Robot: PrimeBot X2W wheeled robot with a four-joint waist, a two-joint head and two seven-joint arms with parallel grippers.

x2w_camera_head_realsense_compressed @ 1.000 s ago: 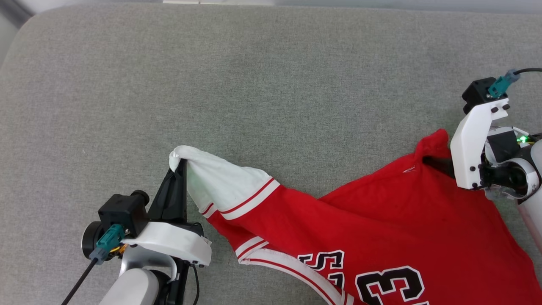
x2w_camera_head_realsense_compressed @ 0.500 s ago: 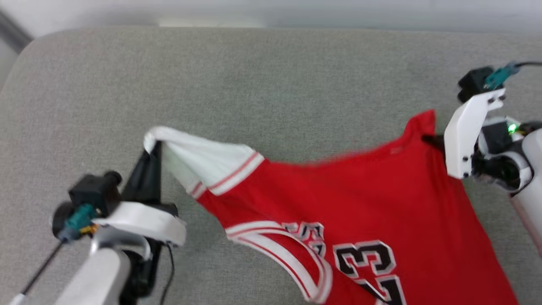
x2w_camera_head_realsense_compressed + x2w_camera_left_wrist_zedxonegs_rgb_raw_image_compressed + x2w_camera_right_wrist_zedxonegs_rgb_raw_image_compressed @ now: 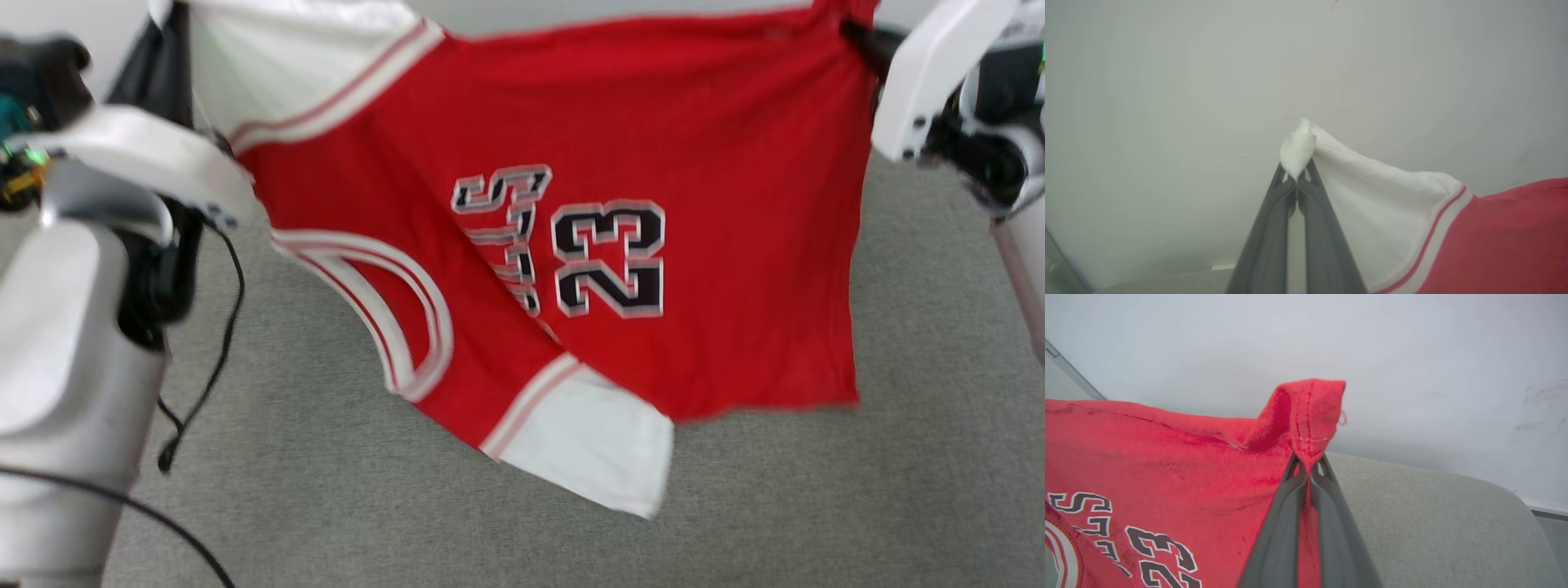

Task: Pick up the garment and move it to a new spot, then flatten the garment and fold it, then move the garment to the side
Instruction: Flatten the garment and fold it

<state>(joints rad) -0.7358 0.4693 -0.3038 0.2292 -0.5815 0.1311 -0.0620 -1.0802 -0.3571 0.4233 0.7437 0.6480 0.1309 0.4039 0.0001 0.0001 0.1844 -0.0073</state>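
Lifting now. A second ago the garment [image 3: 718, 204] lay crumpled on the grey cushion [image 3: 816, 506]; it's now off the surface, hanging as a sheet between my two arms. The head camera has swung too, so part of that shift is the view, not the cloth.

- left pincer [image 3: 1296, 179]: clamped on the tip of the white sleeve [image 3: 1372, 196], same hold as before.
- right pincer [image 3: 1308, 467]: was only at the red corner [image 3: 1310, 408] a second ago, now pinched shut on it, with the stitched hem bunched above the tips.
- The top edge runs fairly taut between the grips, and the number 23 [image 3: 608, 257] faces me.
- The lower white panel [image 3: 588, 457] dangles lowest. It looks clear of the cushion, but the blur makes that unsure.

My read: the pick-up is done and both corners are secure, so carrying it to the new spot is next. One sleeve plus one hem corner is a lopsided hold, so expect a skewed lay-down that needs flattening before the fold.
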